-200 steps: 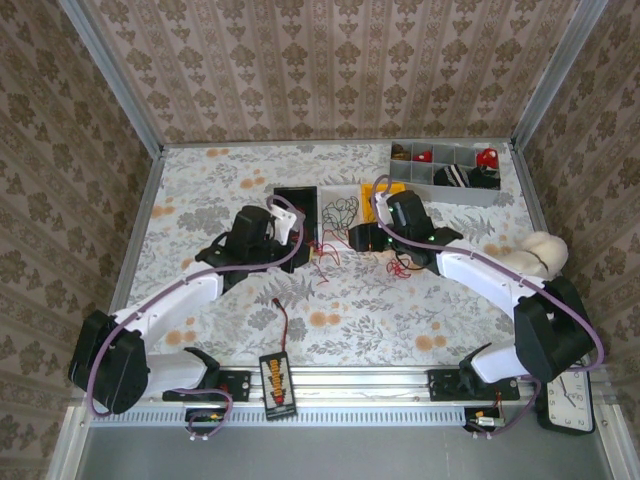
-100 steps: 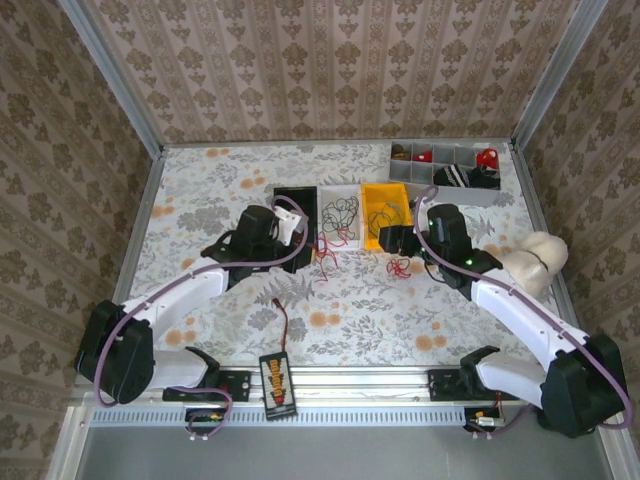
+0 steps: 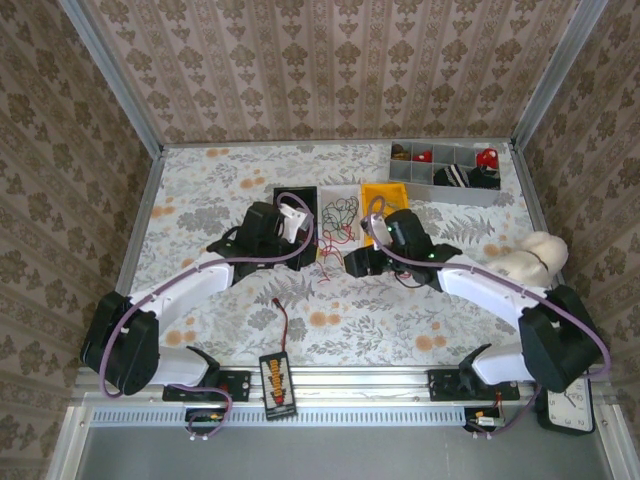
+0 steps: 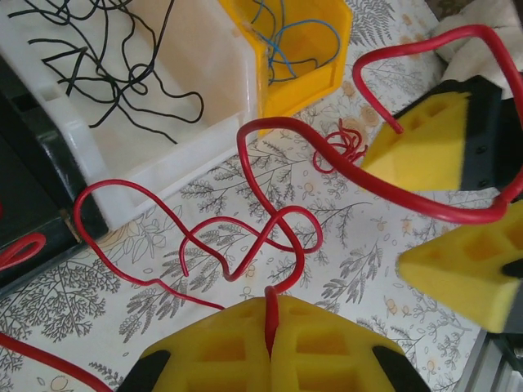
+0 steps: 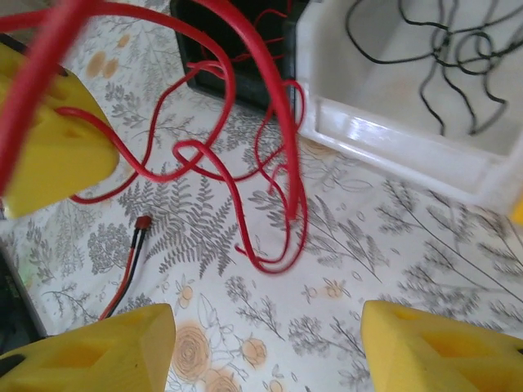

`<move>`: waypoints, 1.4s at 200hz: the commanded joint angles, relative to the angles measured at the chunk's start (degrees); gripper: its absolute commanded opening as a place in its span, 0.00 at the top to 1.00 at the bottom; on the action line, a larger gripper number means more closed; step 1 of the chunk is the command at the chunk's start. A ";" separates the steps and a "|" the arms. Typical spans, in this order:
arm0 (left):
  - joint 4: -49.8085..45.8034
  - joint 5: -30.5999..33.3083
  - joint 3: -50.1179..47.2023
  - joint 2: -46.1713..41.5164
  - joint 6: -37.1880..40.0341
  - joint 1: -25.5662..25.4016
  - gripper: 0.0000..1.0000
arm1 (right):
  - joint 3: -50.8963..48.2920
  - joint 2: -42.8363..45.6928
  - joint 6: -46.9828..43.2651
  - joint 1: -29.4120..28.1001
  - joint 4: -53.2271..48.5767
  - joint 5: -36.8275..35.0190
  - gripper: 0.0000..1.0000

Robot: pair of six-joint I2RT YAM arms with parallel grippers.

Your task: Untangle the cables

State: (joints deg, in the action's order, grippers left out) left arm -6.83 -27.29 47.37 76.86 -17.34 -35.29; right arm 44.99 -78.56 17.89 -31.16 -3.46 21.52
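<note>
The left pincer [image 4: 270, 343] is clenched on the cables [image 4: 245, 237]: its two yellow fingers [image 4: 204, 359] are pressed together with one red strand pinched in the seam between them. From that grip the red strand rises and curls into several loose loops over the desk [image 4: 351, 269]. One long arc sweeps right, passing in front of the right pincer [image 5: 270, 351]. That pincer is released, its fingers [image 5: 98, 351] spread wide with the red loops [image 5: 245, 180] hanging ahead of them.

From above, the two pincers face each other near the middle of the desk [image 3: 230, 170], the left pincer [image 3: 312, 245] to the left and the right pincer [image 3: 352, 262] just to the right. The cables [image 3: 326, 258] are strung between them.

Just beyond the loops stands a white bin [image 4: 163, 106] holding thin black wires [image 4: 122, 57]. A black bin [image 4: 33, 188] touches its left side, and a yellow bin [image 4: 302, 49] with a blue wire [image 4: 302, 41] touches its right side.

A small red tangle [image 4: 347, 147] lies on the desk to the right, near the yellow bin. A red-black lead [image 5: 131, 261] lies on the desk nearer the arms' bases.
</note>
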 commanded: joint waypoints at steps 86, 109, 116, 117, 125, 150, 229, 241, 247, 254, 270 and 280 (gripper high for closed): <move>-0.13 -2.41 2.91 1.10 0.04 -0.99 1.00 | 5.61 -9.30 -0.73 -0.09 5.34 6.06 0.84; -1.07 6.23 2.26 -0.02 0.03 -0.92 1.00 | 2.65 -7.12 1.52 1.77 6.00 3.85 0.95; -1.17 9.34 1.75 -0.78 0.05 -0.71 1.00 | 1.29 -6.05 2.68 2.79 6.38 2.98 0.97; -1.17 9.79 1.67 -0.90 0.00 -0.68 1.00 | 1.04 -5.89 2.85 2.87 6.46 2.86 0.97; -1.04 13.47 0.98 -2.05 -0.34 -0.34 1.00 | -0.75 -4.66 4.36 4.50 6.71 1.79 0.99; -0.90 23.32 -1.45 -6.11 -3.17 2.59 1.00 | -6.36 -1.58 8.76 10.25 5.69 -2.14 1.00; -2.00 31.38 -1.68 -12.05 -7.51 12.22 1.00 | -15.89 15.78 14.20 18.84 -0.64 -12.90 1.00; -1.84 30.14 -1.29 -11.57 -7.69 13.14 1.00 | -17.49 20.02 15.58 19.72 -2.20 -16.48 1.00; -1.91 29.82 -1.15 -11.40 -7.86 13.75 1.00 | -18.30 22.27 16.06 20.58 -2.68 -17.54 1.00; -1.57 29.12 -1.06 -11.21 -7.83 14.37 1.00 | -19.06 24.73 16.44 21.61 -3.78 -18.60 1.00; 0.21 24.01 -0.04 -10.24 -6.76 14.98 1.00 | -19.76 28.96 16.12 23.21 -6.56 -19.91 1.00; 0.72 20.06 1.58 -8.83 -5.98 14.73 1.00 | -19.86 30.39 15.63 23.50 -8.27 -20.18 1.00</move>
State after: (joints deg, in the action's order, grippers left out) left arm -7.68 0.45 45.23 66.00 -23.86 -20.82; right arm 26.11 -52.03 32.64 -8.88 -6.09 6.00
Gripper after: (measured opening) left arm 0.051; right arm 0.049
